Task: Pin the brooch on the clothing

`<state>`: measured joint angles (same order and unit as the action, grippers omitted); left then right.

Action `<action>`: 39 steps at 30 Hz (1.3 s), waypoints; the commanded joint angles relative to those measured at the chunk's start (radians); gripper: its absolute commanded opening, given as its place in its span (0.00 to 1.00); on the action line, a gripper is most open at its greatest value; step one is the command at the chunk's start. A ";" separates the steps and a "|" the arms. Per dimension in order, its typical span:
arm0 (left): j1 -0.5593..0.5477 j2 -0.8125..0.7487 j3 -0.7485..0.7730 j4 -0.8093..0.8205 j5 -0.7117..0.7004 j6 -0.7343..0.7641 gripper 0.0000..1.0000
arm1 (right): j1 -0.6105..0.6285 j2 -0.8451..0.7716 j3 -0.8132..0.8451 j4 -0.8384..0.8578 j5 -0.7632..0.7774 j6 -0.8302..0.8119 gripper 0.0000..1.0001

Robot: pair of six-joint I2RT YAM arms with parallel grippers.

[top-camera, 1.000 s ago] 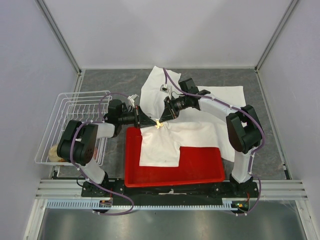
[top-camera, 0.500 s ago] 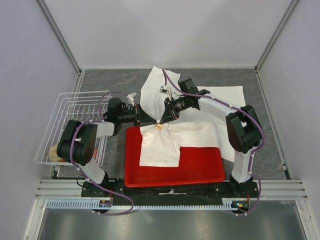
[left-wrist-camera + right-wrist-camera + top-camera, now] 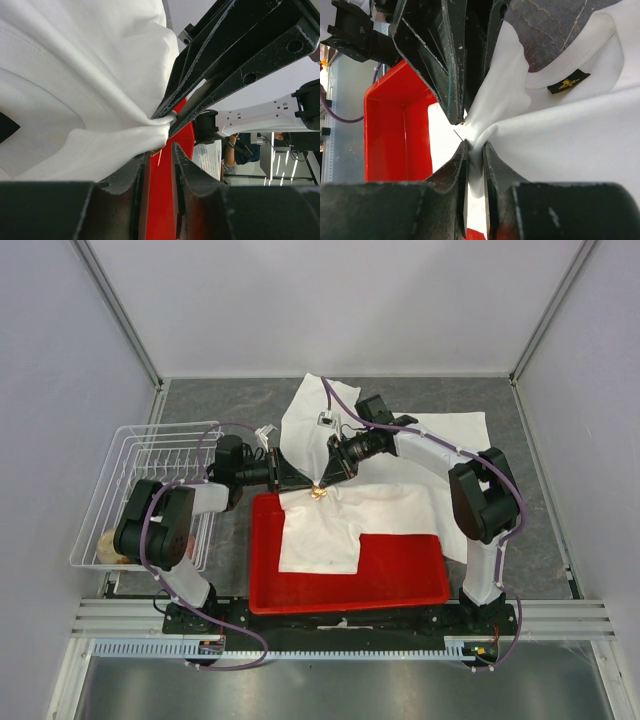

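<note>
Left gripper (image 3: 303, 483) and right gripper (image 3: 326, 478) sit nose to nose at the red tray's (image 3: 400, 585) far-left corner, with bunched T-shirt (image 3: 385, 505) between them; I see no gap there. Wire rack (image 3: 120, 480) blocks the left side. Far-left table (image 3: 215, 400) is free, and the tray's near edge is bare.

The right pincer (image 3: 323, 480) has edged left with its pinch of clothing (image 3: 330, 530); the brooch (image 3: 320, 492) sits slightly nearer.

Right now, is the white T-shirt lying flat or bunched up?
Bunched up. The right gripper pinches the T-shirt into a gathered fold, with creases fanning out.
</note>
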<state>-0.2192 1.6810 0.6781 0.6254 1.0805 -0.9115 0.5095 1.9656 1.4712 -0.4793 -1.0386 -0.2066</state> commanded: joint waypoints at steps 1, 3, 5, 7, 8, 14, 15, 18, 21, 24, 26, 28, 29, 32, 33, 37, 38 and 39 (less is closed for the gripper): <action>0.004 -0.010 0.020 0.008 0.038 0.026 0.29 | 0.007 0.007 0.058 -0.002 -0.055 -0.014 0.00; 0.003 -0.010 0.023 -0.004 0.036 0.036 0.30 | 0.008 0.013 0.060 -0.004 -0.061 -0.011 0.00; 0.000 -0.009 0.029 -0.021 0.036 0.049 0.30 | 0.007 0.015 0.066 -0.005 -0.064 -0.004 0.00; -0.003 -0.009 0.035 -0.036 0.035 0.069 0.30 | 0.007 0.016 0.070 -0.007 -0.066 -0.001 0.00; -0.005 -0.010 0.037 -0.047 0.033 0.072 0.30 | 0.006 0.019 0.072 -0.008 -0.069 -0.001 0.00; -0.020 -0.007 0.051 -0.070 0.027 0.106 0.24 | 0.009 0.026 0.083 -0.022 -0.075 0.003 0.00; -0.023 -0.007 0.054 -0.073 0.029 0.109 0.24 | 0.011 0.027 0.089 -0.025 -0.080 0.003 0.00; -0.031 -0.001 0.064 -0.087 0.025 0.121 0.23 | 0.012 0.033 0.100 -0.036 -0.080 0.001 0.00; -0.034 0.002 0.072 -0.096 0.024 0.125 0.18 | 0.012 0.039 0.107 -0.045 -0.080 -0.002 0.00; -0.034 0.003 0.071 -0.096 0.016 0.111 0.05 | 0.014 0.035 0.109 -0.048 -0.067 -0.008 0.00; -0.034 0.003 0.060 -0.069 0.015 0.093 0.02 | 0.015 0.029 0.106 -0.051 -0.060 -0.023 0.00; -0.034 0.005 0.051 -0.043 0.012 0.057 0.02 | 0.015 0.021 0.097 -0.053 -0.046 -0.036 0.02; -0.032 0.008 0.048 -0.030 0.012 0.050 0.02 | 0.014 0.019 0.095 -0.053 -0.041 -0.040 0.09; -0.032 0.006 0.043 -0.020 0.001 0.033 0.02 | 0.014 0.013 0.086 -0.058 -0.037 -0.050 0.22; -0.031 0.008 0.043 -0.018 -0.004 0.031 0.02 | 0.017 0.012 0.086 -0.058 -0.032 -0.054 0.24; -0.032 0.006 0.046 -0.018 -0.010 0.033 0.02 | 0.021 0.016 0.092 -0.058 -0.018 -0.053 0.27; -0.032 0.006 0.046 -0.018 -0.011 0.033 0.02 | 0.026 0.018 0.093 -0.058 -0.017 -0.053 0.28; -0.032 0.006 0.047 -0.018 -0.011 0.033 0.02 | 0.026 0.019 0.097 -0.056 -0.012 -0.054 0.30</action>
<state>-0.2466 1.6917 0.7136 0.5346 1.0748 -0.8482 0.5137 1.9968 1.5322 -0.5404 -1.0431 -0.2287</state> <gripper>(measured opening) 0.027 0.277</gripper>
